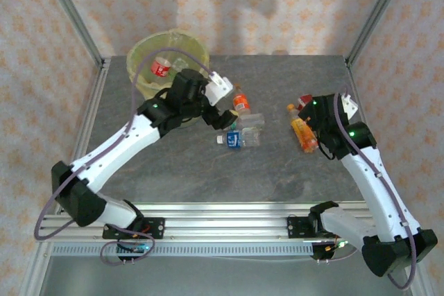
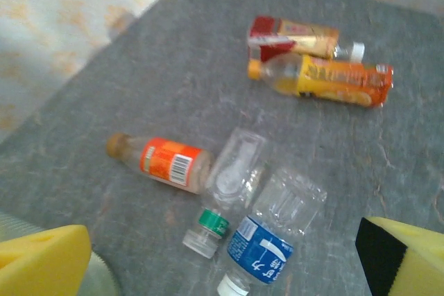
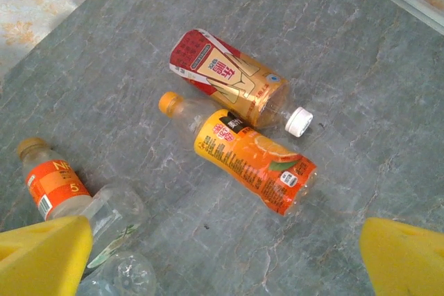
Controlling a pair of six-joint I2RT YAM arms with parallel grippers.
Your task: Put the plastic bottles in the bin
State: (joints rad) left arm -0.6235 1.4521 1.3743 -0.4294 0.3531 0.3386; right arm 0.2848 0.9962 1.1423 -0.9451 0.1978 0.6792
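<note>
The bin (image 1: 142, 57), lined in yellow-green, stands at the back left with a red-labelled bottle (image 1: 161, 68) inside. My left gripper (image 2: 222, 268) hangs open above three lying plastic bottles: an orange-labelled one (image 2: 163, 163), a clear crushed one with a green ring (image 2: 232, 178) and a blue-labelled one (image 2: 267, 247). My right gripper (image 3: 225, 268) is open over bare table, just short of an orange juice bottle (image 3: 250, 161) and a red-and-gold bottle (image 3: 225, 77) lying side by side. In the top view the two groups lie at mid-table (image 1: 241, 129) and to the right (image 1: 303, 132).
The grey stone-patterned table (image 1: 180, 164) is bare toward the front. Metal frame posts (image 1: 69, 12) rise at the back corners, and an aluminium rail (image 1: 222, 213) runs along the near edge by the arm bases.
</note>
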